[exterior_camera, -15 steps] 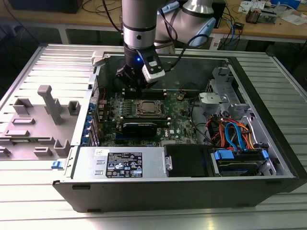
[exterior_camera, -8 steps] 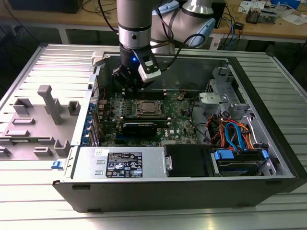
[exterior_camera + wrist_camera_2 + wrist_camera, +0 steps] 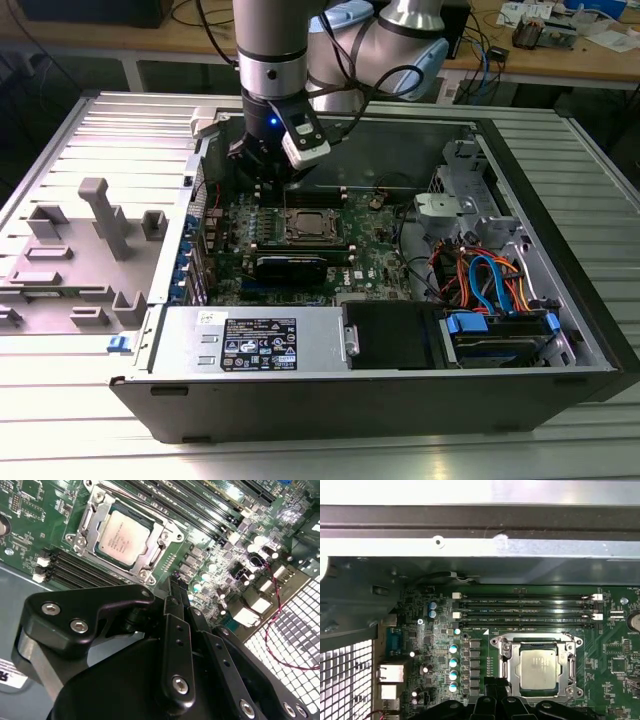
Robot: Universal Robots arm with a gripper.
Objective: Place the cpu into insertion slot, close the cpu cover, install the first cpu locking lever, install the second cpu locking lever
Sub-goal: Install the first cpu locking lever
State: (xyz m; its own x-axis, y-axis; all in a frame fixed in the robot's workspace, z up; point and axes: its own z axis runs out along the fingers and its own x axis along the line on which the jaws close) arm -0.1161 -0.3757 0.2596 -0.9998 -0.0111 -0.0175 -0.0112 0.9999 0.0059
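Gripper (image 3: 270, 184) hangs inside the open PC case (image 3: 560, 330), in the exterior view at approx 10 o'clock from the cpu (image 3: 308, 226) and close over the mobo (image 3: 230, 235). Fingers look pinched to a narrow tip w/ nothing between them, tip (image 3: 176, 580) just beside the socket's edge in the second wrist view. The cpu (image 3: 122, 537) lies flat in the socket and the cpu cover (image 3: 156, 544) looks folded down round it, frame flush on all sides. So the job reads as being at the lever stage, tho I can't tell if either lever is hooked; one locking lever (image 3: 139, 503) shows as a thin rod along the cover's edge. To do it well: push on the rod's end only, keep the motion low and steady, stay off the capacitors (image 3: 453, 662) and RAM slots (image 3: 525, 608) crowding the socket, and don't lean on the cover itself. Case lies on its side on a ribbed metal table (image 3: 330, 460); PSU (image 3: 255, 340) at 6 o'clock, blue and orange cables (image 3: 490, 280) at 4 o'clock, grey fixtures (image 3: 95, 240) at 9 o'clock. Wooden benches (image 3: 560, 55) w/ wiring at 12 o'clock.
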